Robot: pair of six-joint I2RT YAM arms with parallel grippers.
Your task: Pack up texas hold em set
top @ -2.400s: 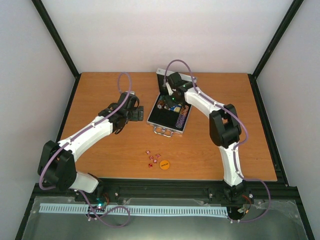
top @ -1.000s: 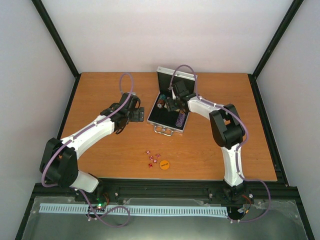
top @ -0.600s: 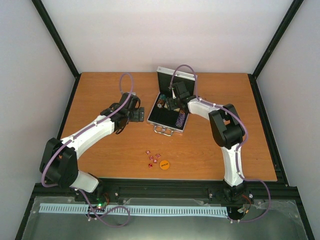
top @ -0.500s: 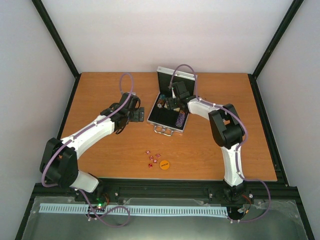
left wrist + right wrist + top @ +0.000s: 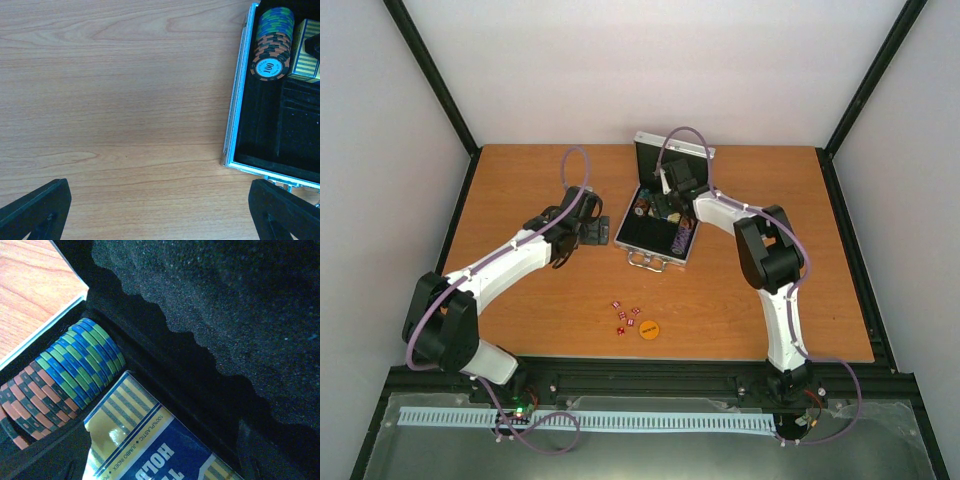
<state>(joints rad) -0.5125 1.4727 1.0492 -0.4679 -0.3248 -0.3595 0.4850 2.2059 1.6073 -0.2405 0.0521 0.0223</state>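
We're over the open silver case (image 5: pixel 642 236) at the back middle of the table (image 5: pixel 520 190), its lid (image 5: pixel 672 150) standing up behind it. Our right gripper (image 5: pixel 668 205) is down inside the far end. The wrist view there shows the striped poker chips (image 5: pixel 65 375) lying in a row in their slot, with the blue-yellow card deck (image 5: pixel 145 440) right beside them. The fingers barely show, but they are open, so we are not pinching the deck. Our left gripper (image 5: pixel 600 229) hovers just beside the case's left wall, spread wide with nothing between the fingers. We judge the step is seating the deck, so we want it flat in its recess, square to the lining, and not riding up on the chips. When we lift, it should be straight up so we don't drag the deck or hit the lid. The left arm is well placed to steady the case if it slides. The tiny red dice (image 5: pixel 625 313) and the orange disc (image 5: pixel 649 327) lie near the front edge, not yet packed.
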